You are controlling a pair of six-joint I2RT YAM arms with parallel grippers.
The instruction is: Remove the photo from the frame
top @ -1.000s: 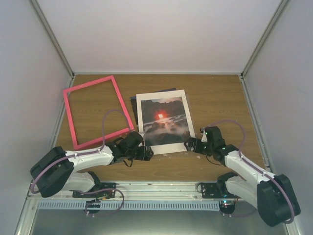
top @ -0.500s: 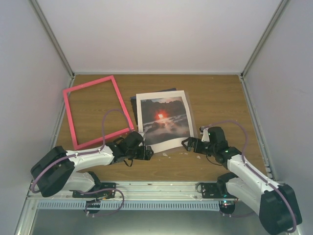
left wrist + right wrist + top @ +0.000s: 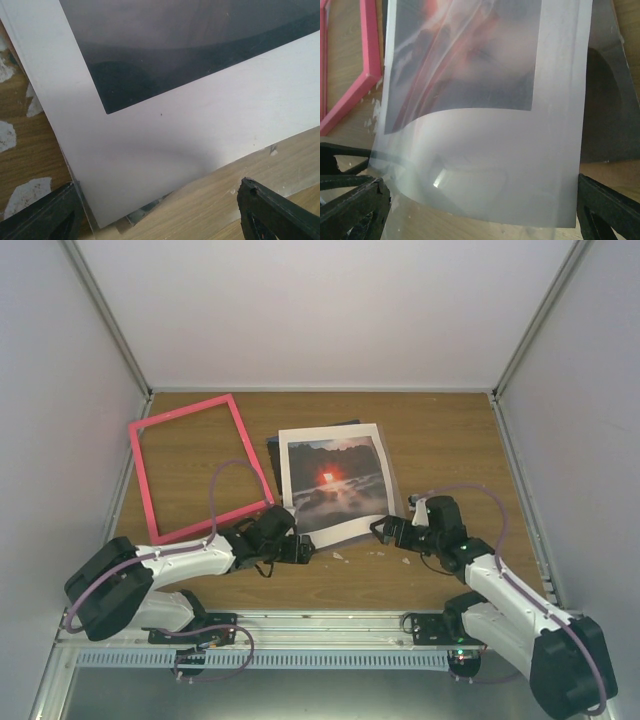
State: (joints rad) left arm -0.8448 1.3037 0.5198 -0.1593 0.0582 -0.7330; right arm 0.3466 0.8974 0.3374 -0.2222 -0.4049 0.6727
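The photo [image 3: 335,480] lies face up in the middle of the table [image 3: 450,440]. It shows through the window of a white mat board [image 3: 175,150] and is out of the frame [image 3: 182,411].

At the far left the pink frame lies flat and empty, with wood showing through it. Its left bar runs close along the left wall. Its near-right corner is just beside the mat's left edge, leaving only a narrow strip of wood between them.

The left gripper [image 3: 303,552] sits low at the mat's near-left corner with its jaws spread wide and nothing pinched. In the left wrist view that corner lies between the two fingers [image 3: 40,215], slightly raised off the wood, with white flecks [image 3: 5,135] on the table beside it.

A dark sheet [image 3: 274,450] peeks out from under the mat along its far and left edges.

The right gripper [image 3: 380,530] is at the mat's near-right corner, also spread wide and gripping nothing. In its wrist view the near edge of the white-bordered sheet bows upward between the fingers [image 3: 350,210], and something glossy and clear seems to overlie it. Whether a fingertip touches it I cannot tell.

To the right of the photo, bare wood runs to the right wall, and a strip of it lies open along the back.
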